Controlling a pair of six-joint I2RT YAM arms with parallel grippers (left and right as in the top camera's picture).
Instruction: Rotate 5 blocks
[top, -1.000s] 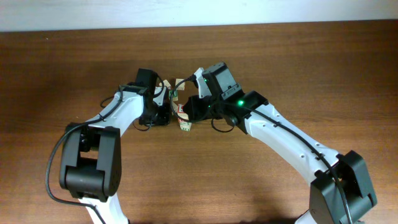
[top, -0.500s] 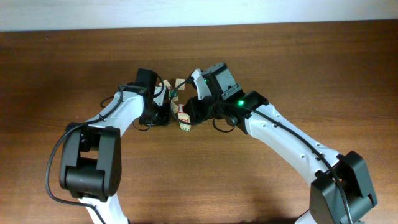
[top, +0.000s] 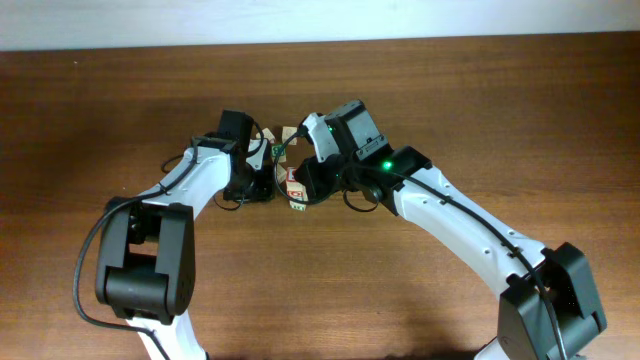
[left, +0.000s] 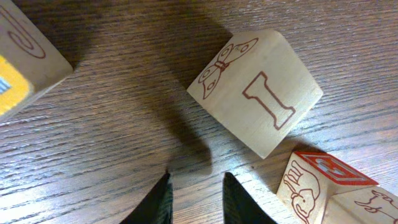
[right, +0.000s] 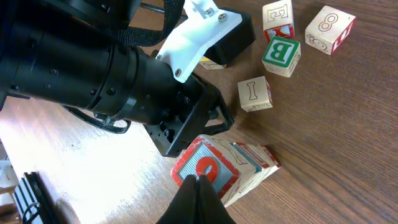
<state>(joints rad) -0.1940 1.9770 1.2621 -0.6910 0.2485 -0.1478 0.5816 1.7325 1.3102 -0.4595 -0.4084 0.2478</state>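
Blocks (top: 296, 200) are clustered centre-far on the table (top: 520, 100), between the arms. Right gripper (right: 196, 194) is fully closed and holds nothing. Its tip is on the red-faced block (right: 205, 167), probably to nudge it round. Left gripper (left: 196, 198), left of the cluster, is slightly parted and empty, just short of the I block (left: 258, 102).

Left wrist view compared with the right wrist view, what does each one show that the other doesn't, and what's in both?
Only the left wrist view shows a butterfly outline on one cube's side. Only the right wrist view shows the green-faced wooden cube lettered B, the pale wooden cube printed with a red 8, and the shut right gripper above the red-faced cube with a white character. Both show the left gripper and the pale wooden cube with a red-outlined I.
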